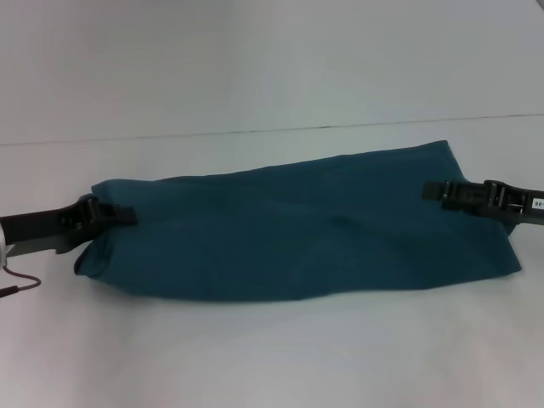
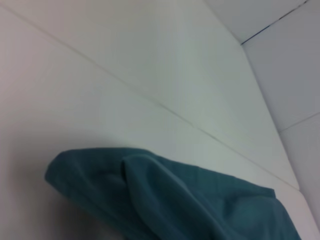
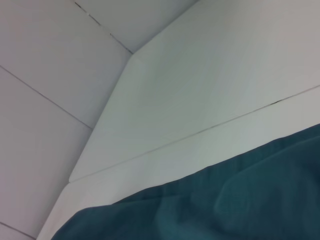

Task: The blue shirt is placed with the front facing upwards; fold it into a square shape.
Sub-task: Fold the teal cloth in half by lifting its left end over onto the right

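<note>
The blue shirt (image 1: 306,225) lies on the white table as a long, rumpled band running left to right, its lettering hidden. My left gripper (image 1: 121,216) reaches in from the left and is shut on the band's left end. From the right, my right gripper (image 1: 432,191) is shut on the cloth near the band's right end. The left wrist view shows a folded corner of the blue shirt (image 2: 170,200), and the right wrist view shows a broad stretch of the blue shirt (image 3: 235,200). Neither wrist view shows any fingers.
The white table (image 1: 272,357) spreads in front of the shirt, and a seam (image 1: 255,133) crosses it behind the shirt. A thin dark cable (image 1: 19,283) hangs below my left arm at the left edge.
</note>
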Available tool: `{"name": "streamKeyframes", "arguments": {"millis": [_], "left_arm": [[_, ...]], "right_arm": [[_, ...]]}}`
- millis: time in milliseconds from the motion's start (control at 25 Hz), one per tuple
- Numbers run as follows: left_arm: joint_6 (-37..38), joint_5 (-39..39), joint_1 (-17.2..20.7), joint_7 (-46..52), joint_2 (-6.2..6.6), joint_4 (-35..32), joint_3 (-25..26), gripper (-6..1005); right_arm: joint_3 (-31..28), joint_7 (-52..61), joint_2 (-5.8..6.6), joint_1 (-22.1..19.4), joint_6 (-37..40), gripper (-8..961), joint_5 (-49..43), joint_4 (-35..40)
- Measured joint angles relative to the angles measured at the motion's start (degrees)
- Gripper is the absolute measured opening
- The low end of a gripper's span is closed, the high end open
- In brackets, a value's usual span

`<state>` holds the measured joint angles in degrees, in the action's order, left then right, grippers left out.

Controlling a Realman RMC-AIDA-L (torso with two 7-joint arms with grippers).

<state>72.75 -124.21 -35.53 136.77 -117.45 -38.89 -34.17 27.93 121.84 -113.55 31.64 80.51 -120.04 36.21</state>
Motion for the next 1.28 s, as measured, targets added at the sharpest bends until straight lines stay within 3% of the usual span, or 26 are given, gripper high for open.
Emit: {"name": "streamKeyframes", "arguments": {"millis": [200, 320, 1280], "left_arm": [[-1.26, -2.27, 0.09, 1.12, 0.71, -0.03, 0.8, 91], [-3.35, -8.09, 0.08, 5.25, 1.17, -0.06, 2.21, 91], [-10.94, -30.93, -1.17, 16.76, 2.26, -5.91, 3.73, 94]], "right_arm": [[-0.23, 0.33, 0.0, 0.0, -0.01, 704, 0.07, 0.0], [-0.29, 0.61, 0.0, 0.0, -0.01, 704, 0.08, 0.01], [-0.43, 2.02, -0.01, 0.59, -0.53, 703, 0.07, 0.0]]}}
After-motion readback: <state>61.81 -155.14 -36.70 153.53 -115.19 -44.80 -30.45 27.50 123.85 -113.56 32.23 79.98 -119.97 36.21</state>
